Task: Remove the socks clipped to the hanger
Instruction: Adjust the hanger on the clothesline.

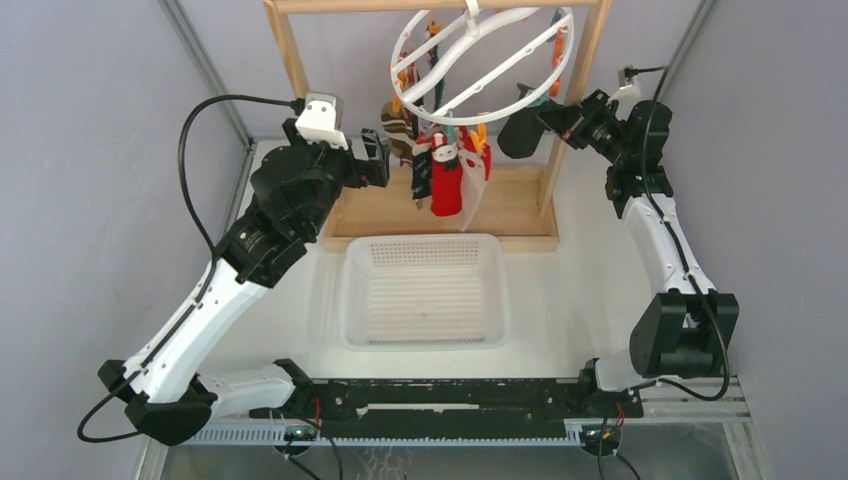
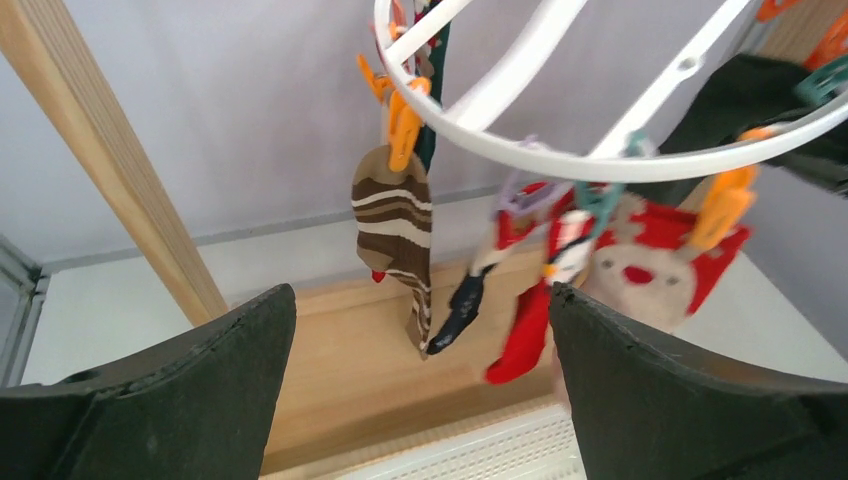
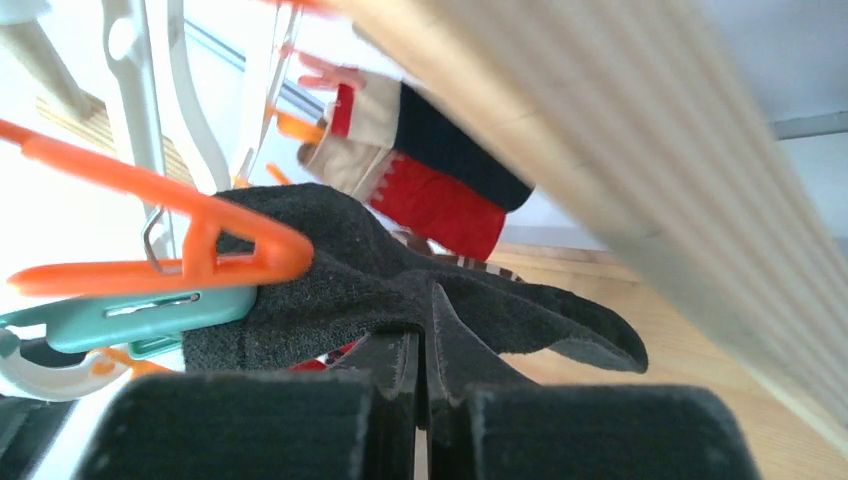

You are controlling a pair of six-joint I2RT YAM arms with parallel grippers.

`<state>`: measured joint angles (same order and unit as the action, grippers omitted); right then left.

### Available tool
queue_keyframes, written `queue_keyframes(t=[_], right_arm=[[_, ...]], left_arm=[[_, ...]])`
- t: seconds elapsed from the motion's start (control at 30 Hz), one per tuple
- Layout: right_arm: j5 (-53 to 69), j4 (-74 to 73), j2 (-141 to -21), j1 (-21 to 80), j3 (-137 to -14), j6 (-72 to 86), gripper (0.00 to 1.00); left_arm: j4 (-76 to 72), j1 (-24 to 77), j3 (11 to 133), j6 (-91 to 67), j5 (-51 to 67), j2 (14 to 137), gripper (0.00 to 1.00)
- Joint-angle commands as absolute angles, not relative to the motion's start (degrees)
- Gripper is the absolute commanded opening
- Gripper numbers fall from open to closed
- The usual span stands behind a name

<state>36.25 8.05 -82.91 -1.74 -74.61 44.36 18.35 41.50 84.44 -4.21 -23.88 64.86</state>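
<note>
The round white hanger (image 1: 480, 60) hangs tilted from the wooden rack's top bar. Several socks (image 1: 445, 175) dangle from its clips, among them a brown-and-cream striped sock (image 2: 395, 220), a red sock (image 2: 520, 345) and a red reindeer sock (image 2: 660, 265). My left gripper (image 2: 422, 300) is open just left of this bunch, with nothing between its fingers. At the ring's right side my right gripper (image 3: 425, 350) is shut on a black sock (image 3: 400, 270). A teal clip bites that sock's edge, near an orange clip.
The wooden frame rack (image 1: 300, 60) stands at the back on a flat wooden base (image 1: 380, 210), and its right post (image 3: 640, 150) passes close by my right gripper. A white perforated basket (image 1: 350, 290) sits in front of the base.
</note>
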Motion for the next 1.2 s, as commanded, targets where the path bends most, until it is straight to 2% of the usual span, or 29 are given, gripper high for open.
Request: queue_keyframes(t=[0.0, 0.37, 0.67, 0.9, 1.17], right_arm=[[40.10, 16.79, -85.13, -4.32, -74.62, 51.59, 0.00], [41.46, 20.98, -91.54, -6.39, -78.59, 55.93, 0.00], [42.25, 19.32, -96.58, -7.36, -83.82, 55.82, 0.00], [43.60, 19.48, -98.89, -7.38, -84.98, 55.99, 0.00], [44.73, 19.79, -99.40, -7.39, -85.67, 56.47, 0.00]], left_arm=[[14.38, 38.81, 80.60, -7.00, -23.20, 64.34, 1.00], [8.04, 36.10, 72.76, -7.20, -22.00, 66.18, 1.00], [-7.44, 33.44, 62.51, -9.47, -13.53, 69.60, 1.00], [-16.21, 32.51, 59.47, -11.77, -5.63, 72.73, 1.00], [-19.93, 32.28, 58.75, -11.53, -5.28, 75.61, 1.00]])
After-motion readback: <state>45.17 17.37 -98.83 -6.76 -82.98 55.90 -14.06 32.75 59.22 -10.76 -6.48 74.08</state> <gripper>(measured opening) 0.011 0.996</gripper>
